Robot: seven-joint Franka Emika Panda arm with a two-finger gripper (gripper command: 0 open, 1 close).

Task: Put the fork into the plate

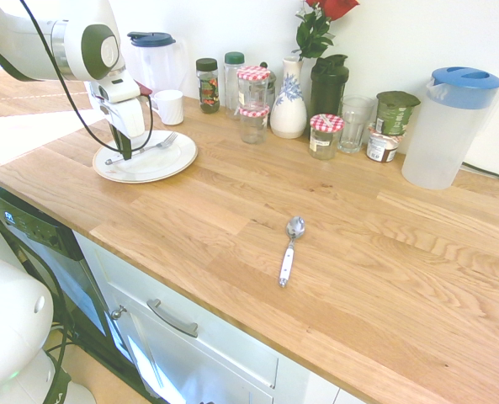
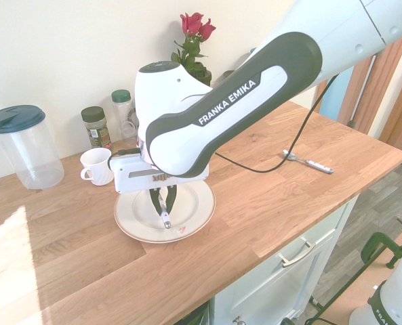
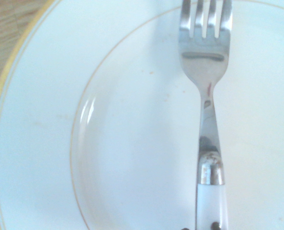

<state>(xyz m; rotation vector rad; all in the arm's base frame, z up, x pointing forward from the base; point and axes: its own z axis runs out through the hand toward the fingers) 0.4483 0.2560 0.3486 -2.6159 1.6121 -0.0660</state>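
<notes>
On the oak worktop [image 1: 333,252], near the wall end: one cream-white plate [image 1: 169,164] with thin gold rim. Above it, pointing straight down, the gripper [image 2: 163,210], fingers clamped on the handle of the fork [image 3: 206,96]; tines lie over the plate. Well apart, a spoon [image 1: 289,248] lies on bare wood.

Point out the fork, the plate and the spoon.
fork [image 3: 205,91]: wrist view, on its metal neck.
plate [image 1: 172,162]: first exterior view, on its bare rim.
spoon [image 1: 294,226]: first exterior view, on its bowl.
</notes>
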